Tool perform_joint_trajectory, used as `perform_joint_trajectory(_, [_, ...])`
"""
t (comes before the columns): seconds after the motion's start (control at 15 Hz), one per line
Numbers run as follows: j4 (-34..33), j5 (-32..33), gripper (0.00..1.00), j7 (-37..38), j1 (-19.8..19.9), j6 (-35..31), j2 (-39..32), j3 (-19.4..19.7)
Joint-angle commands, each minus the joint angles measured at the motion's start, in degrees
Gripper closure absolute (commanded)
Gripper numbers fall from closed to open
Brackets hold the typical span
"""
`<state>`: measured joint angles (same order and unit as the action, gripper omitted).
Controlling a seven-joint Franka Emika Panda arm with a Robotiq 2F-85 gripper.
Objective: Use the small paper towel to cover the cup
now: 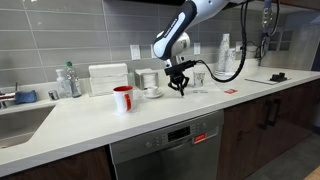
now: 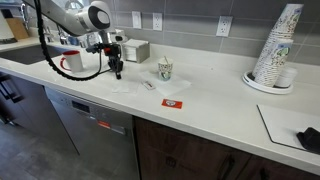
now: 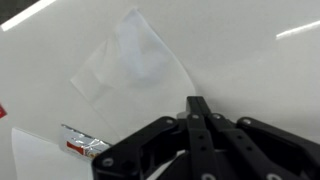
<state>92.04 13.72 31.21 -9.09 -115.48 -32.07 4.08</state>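
Seemingly little is done: the small paper towel (image 3: 135,60) is starting to lift off the tabletop (image 3: 250,60), and in an exterior view the cup (image 2: 165,70) stands uncovered, apart from it. Carrying and draping remain. The gripper (image 3: 197,103) looks closed on that sheet's near edge.

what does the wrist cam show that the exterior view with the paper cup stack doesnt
Only the wrist view: the small paper towel close up, thin, see-through and creased, and a corner of a larger white sheet at lower left.

That exterior view: the cup, the stack of paper cups, a red packet and the arm's black cable.

Both: the shut gripper over the white counter, pinching the towel, which is only a faint patch from outside.
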Motion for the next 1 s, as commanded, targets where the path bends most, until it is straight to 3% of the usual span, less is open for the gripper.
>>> perform_joint_trajectory(0.0, [7.26, 1.16, 1.0, -0.07, -0.1, -5.01, 6.89, 0.9])
perform_joint_trajectory(0.53, [19.12, 4.16, 1.0, 3.3, 1.74, -20.38, 19.95, 3.16])
perform_joint_trajectory(0.6, [13.08, 2.96, 0.99, 1.68, 1.75, -16.47, 15.37, 2.24])
perform_joint_trajectory(0.93, [16.8, 3.04, 0.99, 1.89, 2.67, -18.3, 19.01, 2.16])
